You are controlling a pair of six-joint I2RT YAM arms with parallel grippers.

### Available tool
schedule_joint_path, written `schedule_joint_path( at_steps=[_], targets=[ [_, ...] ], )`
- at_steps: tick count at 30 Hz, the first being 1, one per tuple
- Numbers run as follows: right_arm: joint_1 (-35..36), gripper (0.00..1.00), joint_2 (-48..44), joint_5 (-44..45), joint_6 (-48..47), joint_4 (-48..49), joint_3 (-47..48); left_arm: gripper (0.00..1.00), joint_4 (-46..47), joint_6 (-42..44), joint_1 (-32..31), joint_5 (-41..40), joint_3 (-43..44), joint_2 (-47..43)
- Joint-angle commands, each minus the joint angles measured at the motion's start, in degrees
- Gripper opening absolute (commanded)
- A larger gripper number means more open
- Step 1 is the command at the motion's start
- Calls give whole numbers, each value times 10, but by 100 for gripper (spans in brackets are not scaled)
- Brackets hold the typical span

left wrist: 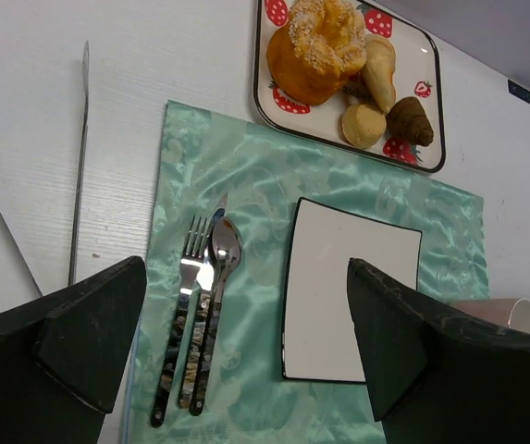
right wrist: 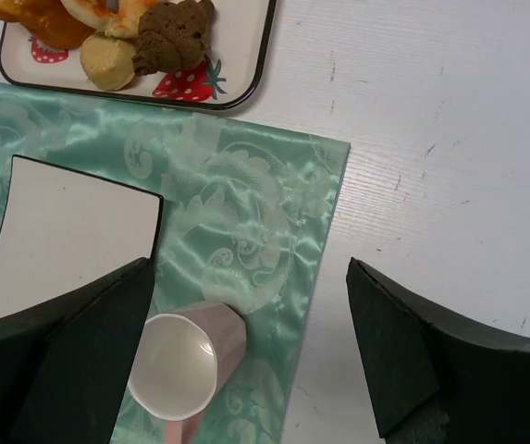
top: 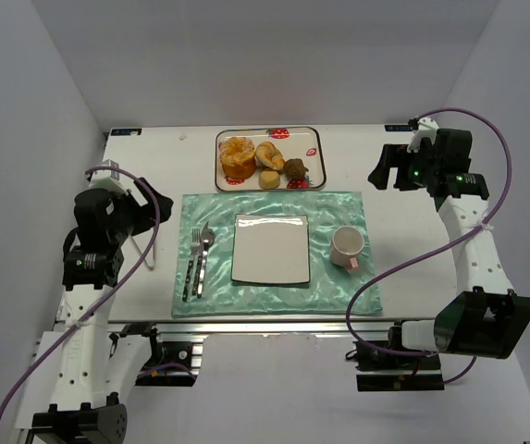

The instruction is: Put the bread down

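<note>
You are reading every position from the white square plate, which is lying at the middle of the green placemat.

1. The bread is resting on the strawberry-print tray, beyond the plate's far edge and well apart from it. It is leaning against the orange fluted cake. The small pale bun is lying on the side of the bread nearest the plate, and a dark brown pastry is lying just beside that bun.
2. The left gripper is hovering to the left of the plate. Its jaws are standing wide apart and are holding nothing.
3. The right gripper is hovering to the right of the plate and towards its far side. Its jaws are also spread wide and are holding nothing.
4. The pink cup is sitting on the mat just right of the plate.
5. The fork, knife and spoon are lying together on the mat to the left of the plate.
</note>
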Motion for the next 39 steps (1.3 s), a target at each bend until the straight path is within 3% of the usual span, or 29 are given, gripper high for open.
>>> schedule_joint_path(
  at_steps=[1,9,11,12,13,15,16,17,18,20,21,31,39],
  targets=[
    [-6,89,-13,-10,-3,3,7,98,-19,-7,0,-8,-4,-9],
    [-13,89,-19,-148,-127,-32,4,98,-58,-27,0,-79,-19,3],
    [-13,84,-20,-171,-134,-34,3,81,-92,-29,0,-116,-17,29],
    [-13,71,-18,-179,-135,-36,4,72,-105,-28,0,-131,-17,45],
    [-13,65,-17,-187,-135,-37,8,61,-113,-26,0,-151,-20,59],
    [-13,62,-17,-203,-130,-33,10,54,-117,-16,0,-156,-31,94],
    [-13,65,-18,-206,-130,-33,10,54,-116,-18,0,-163,-33,102],
    [-13,71,-19,-211,-128,-29,7,63,-109,-14,0,-166,-33,119],
    [-13,88,-21,-211,-124,-23,3,72,-108,-14,0,-169,-31,131],
    [-13,89,-26,-218,-116,-15,-7,92,-108,-13,1,-196,-29,155],
    [-13,89,-29,-220,-108,-11,-13,95,-109,-11,2,-204,-29,190],
    [-19,89,-40,-240,-54,47,-47,98,-39,62,74,-211,-23,411],
    [-27,89,-19,-257,-27,57,-32,98,21,110,75,-172,3,467]
  ],
)
